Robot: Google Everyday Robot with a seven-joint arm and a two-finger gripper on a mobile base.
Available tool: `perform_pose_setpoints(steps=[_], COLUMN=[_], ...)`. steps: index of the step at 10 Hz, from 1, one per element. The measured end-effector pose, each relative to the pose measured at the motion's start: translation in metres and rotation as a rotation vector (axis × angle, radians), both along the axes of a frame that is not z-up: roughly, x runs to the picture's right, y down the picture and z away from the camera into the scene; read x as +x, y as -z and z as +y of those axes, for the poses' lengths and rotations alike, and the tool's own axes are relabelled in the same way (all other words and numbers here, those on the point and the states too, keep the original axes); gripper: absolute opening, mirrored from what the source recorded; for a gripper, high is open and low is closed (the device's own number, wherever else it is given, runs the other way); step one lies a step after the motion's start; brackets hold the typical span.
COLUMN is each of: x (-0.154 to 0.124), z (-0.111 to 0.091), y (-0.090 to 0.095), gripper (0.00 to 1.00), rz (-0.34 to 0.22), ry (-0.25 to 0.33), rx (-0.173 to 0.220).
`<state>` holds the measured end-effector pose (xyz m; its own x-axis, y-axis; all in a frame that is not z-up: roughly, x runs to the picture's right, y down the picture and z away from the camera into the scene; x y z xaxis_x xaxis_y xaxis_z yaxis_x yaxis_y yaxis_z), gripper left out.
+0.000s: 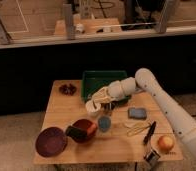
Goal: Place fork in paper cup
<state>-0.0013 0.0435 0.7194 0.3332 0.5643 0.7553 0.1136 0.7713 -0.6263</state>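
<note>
The white paper cup [93, 108] stands upright near the middle of the wooden table [66, 112], just in front of the green tray [98, 80]. My gripper [98, 98] reaches in from the right and hangs right over the cup's mouth, its tip well above the rim. I cannot make out the silver fork as separate from the gripper; it may be hidden there.
A light blue cup [104, 123] stands just in front of the paper cup. A red bowl [84, 130] and a dark plate [51, 141] lie front left. A blue sponge [137, 113], a yellow utensil [135, 129], a black-handled tool [150, 133], an orange fruit [166, 143] and a dark metallic cup [151, 158] lie to the right.
</note>
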Motion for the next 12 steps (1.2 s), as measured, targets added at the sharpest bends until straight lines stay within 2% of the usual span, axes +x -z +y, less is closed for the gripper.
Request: perform_pose_setpoints(steps=[5,6,12], x=[-0.013,-0.012,0.0], z=[-0.009,-0.009,0.011], y=[-0.012,-0.019,-0.058], gripper=[0.0,0.05,0.64], rz=[-0.035,-0.038,-0.024], ry=[-0.025,-0.029,-0.024], rx=[0.03,0.038,0.034])
